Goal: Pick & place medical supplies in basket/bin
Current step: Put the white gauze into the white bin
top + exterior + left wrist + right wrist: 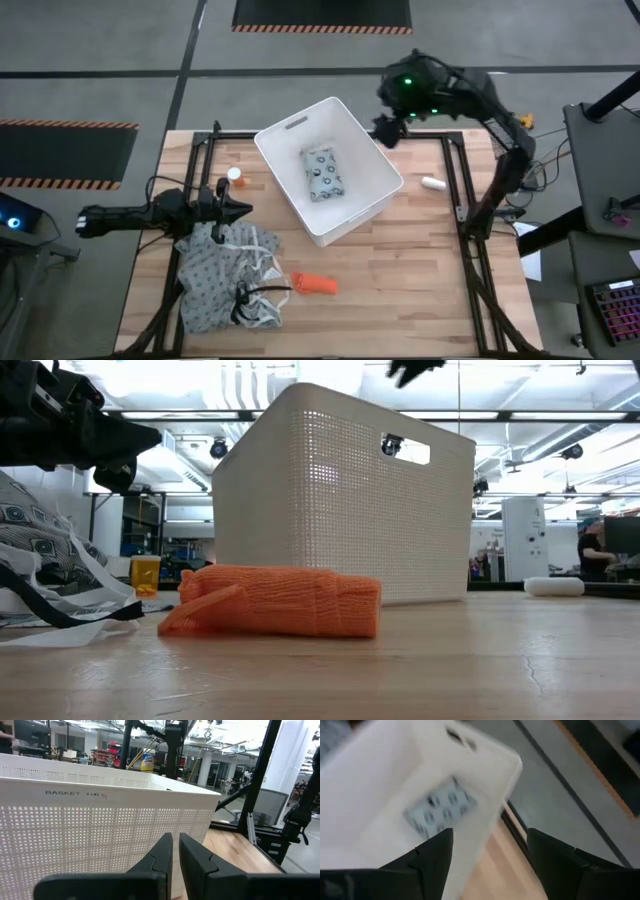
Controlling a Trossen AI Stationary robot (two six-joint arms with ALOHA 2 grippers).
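The white basket point(330, 165) stands in the middle of the table, turned at an angle, and the pale blue-grey dotted packet point(323, 172) lies flat on its floor. The orange tapered piece point(314, 284) lies on the wood near the table's front. The orange white-capped bottle point(234, 177) stands left of the basket. The small white piece point(432, 183) lies to its right. My left gripper point(245, 209) is shut, level, pointing at the basket's left wall. My right gripper point(490, 850) hangs open above the basket's far right corner.
A heap of grey patterned cloth with white and dark straps point(225, 275) lies under and in front of my left arm. Black frame rails point(462, 190) run along the table's sides. Bare wood point(420, 280) stretches between the basket and the near right corner.
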